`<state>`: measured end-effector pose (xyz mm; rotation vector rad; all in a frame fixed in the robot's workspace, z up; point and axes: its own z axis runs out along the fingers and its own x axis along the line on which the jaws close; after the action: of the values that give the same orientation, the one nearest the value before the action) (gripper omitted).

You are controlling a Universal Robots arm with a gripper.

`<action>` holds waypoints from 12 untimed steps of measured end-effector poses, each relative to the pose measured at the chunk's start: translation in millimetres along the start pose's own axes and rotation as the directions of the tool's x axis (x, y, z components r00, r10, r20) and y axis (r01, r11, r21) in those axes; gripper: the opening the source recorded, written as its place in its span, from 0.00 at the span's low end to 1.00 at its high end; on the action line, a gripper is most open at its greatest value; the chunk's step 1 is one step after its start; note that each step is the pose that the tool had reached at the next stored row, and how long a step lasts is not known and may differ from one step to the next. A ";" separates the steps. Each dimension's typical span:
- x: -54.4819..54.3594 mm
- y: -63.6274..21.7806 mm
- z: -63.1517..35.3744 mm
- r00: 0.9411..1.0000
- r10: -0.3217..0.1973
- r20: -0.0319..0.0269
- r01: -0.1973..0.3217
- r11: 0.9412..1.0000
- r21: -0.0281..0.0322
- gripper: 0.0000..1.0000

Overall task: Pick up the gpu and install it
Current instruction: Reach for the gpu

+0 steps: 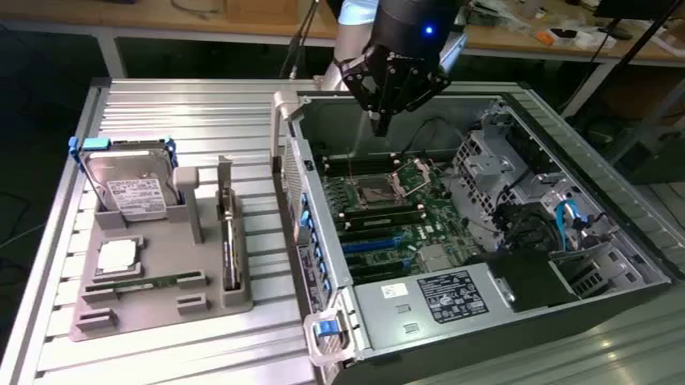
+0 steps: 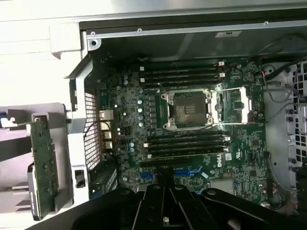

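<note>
Gpu [image 1: 228,241] stands edgewise in a holder [image 1: 160,309], exterior view's left. Hand [image 1: 379,120], closed and empty, hovers over the case [image 1: 291,172]; grasping likely needs it opened, square to the card's edge.

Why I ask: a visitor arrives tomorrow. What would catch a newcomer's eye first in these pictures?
The open computer case dominates the exterior view's right, its motherboard exposed with an empty CPU socket at the middle. Above it hangs the black gripper, shut and holding nothing. On the exterior view's left, the gpu stands on edge in a grey holder beside a blue-handled hard drive.
</note>
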<state>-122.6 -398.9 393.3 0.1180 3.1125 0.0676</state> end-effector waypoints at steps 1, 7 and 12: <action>0.2 0.0 0.0 1.000 0.000 0.000 0.000 1.000 0.000 0.11; 34.8 -2.6 -0.9 1.000 0.000 0.000 0.000 1.000 0.000 0.11; 53.6 -4.1 -1.4 1.000 0.000 0.000 0.000 1.000 0.000 0.11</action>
<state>-176.4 -399.0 393.2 0.1179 3.1125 0.0678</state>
